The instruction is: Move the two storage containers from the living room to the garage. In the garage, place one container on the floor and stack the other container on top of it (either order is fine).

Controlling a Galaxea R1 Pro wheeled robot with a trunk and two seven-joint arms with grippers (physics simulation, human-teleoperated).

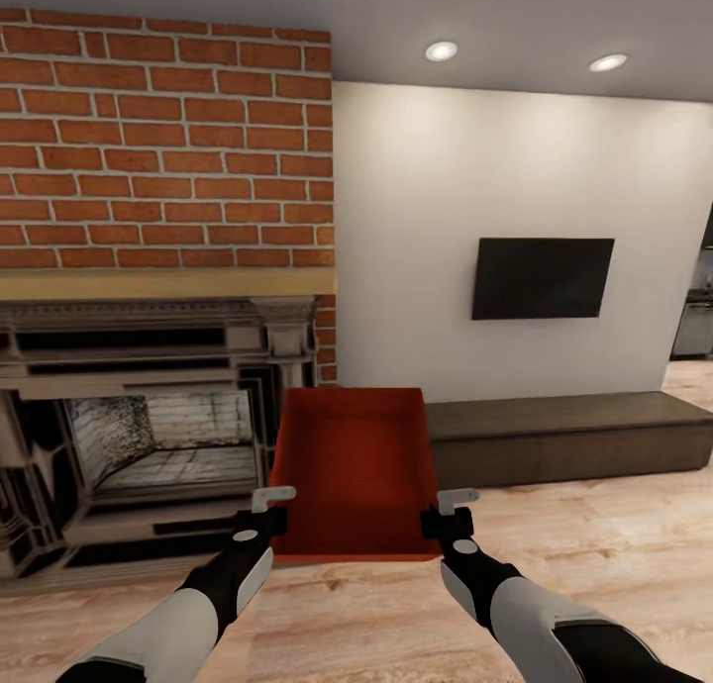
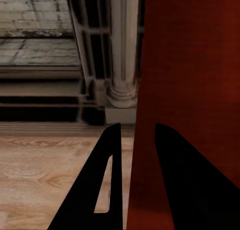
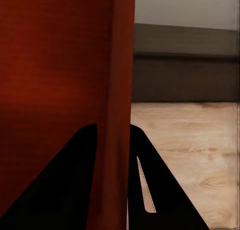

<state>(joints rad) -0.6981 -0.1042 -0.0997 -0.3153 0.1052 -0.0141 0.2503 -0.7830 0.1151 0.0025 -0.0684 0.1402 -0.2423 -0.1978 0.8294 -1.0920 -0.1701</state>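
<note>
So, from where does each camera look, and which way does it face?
Head view: on the robot's head, facing forward and down at the container, fireplace, TV and bench; both forearms show.
Left wrist view: near the left pincer, looking along its fingers, which straddle the container's wall, toward the fireplace.
Right wrist view: near the right pincer, likewise straddling a wall, toward the bench.
All three share the container.

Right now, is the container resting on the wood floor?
No, the container is held up between the left gripper and right gripper.
</note>
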